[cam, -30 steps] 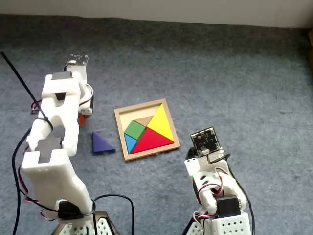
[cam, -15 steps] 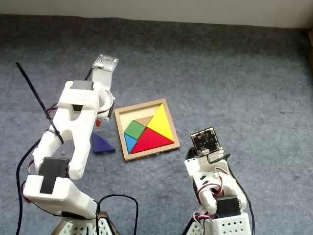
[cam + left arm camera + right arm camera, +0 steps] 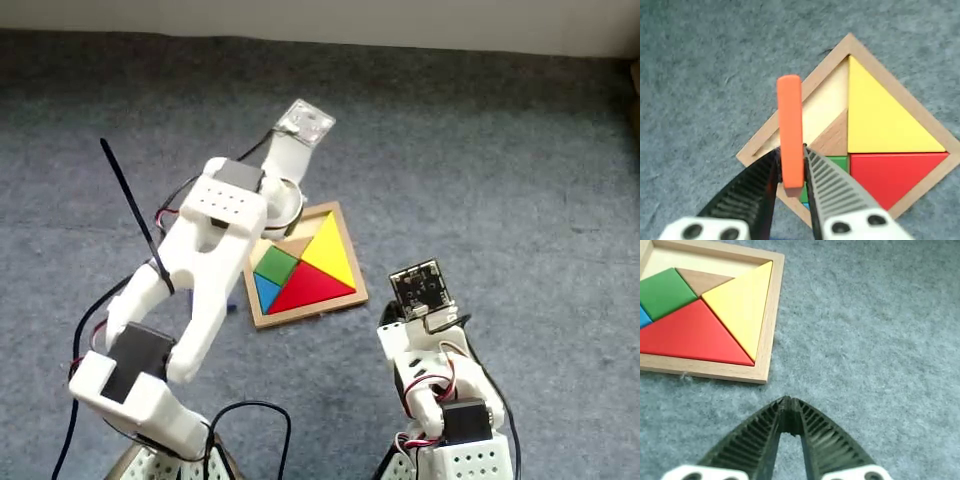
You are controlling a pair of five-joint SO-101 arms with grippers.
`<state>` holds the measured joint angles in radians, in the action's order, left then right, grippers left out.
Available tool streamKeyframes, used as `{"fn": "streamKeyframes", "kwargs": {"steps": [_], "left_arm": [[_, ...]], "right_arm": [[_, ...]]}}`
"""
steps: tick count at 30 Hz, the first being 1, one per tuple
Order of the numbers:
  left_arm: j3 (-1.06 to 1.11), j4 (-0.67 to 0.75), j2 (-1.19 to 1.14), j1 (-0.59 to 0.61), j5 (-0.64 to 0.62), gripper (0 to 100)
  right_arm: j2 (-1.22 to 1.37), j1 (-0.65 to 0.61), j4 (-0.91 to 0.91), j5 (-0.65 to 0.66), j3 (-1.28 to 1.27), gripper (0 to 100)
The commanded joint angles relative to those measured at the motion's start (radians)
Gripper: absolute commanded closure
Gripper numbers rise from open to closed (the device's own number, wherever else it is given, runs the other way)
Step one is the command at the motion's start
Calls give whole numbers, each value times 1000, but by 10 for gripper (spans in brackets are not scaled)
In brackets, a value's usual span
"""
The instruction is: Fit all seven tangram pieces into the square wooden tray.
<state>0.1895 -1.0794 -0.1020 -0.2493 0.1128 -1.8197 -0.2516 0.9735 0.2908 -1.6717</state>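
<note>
The left gripper (image 3: 790,167) is clamped on an orange tangram piece (image 3: 790,125), which stands on edge between the jaws (its outline cannot be made out from this angle). It hangs over the far-left part of the square wooden tray (image 3: 826,66), above the pale bare strip of the tray floor. Inside the tray lie a large yellow triangle (image 3: 885,115) at the far right and a large red triangle (image 3: 895,172) along the near right. A small plain-wood triangle (image 3: 835,140), a green square (image 3: 274,265) and a blue triangle (image 3: 266,291) fill the middle and near left. The right gripper (image 3: 788,404) has its jaws together on nothing, low over the grey carpet (image 3: 865,315), just near and right of the tray's corner.
</note>
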Motion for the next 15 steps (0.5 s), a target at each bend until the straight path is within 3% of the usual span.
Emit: {"fn": "streamKeyframes", "kwargs": {"steps": [1,15], "left_arm": [[-64,8,47,-77,78,994],[-56,11,-153,-84,153,992]], "right_arm": [[-16,-13,-1,14,-82,992],[-16,-13,-1,14,-81,992]]}}
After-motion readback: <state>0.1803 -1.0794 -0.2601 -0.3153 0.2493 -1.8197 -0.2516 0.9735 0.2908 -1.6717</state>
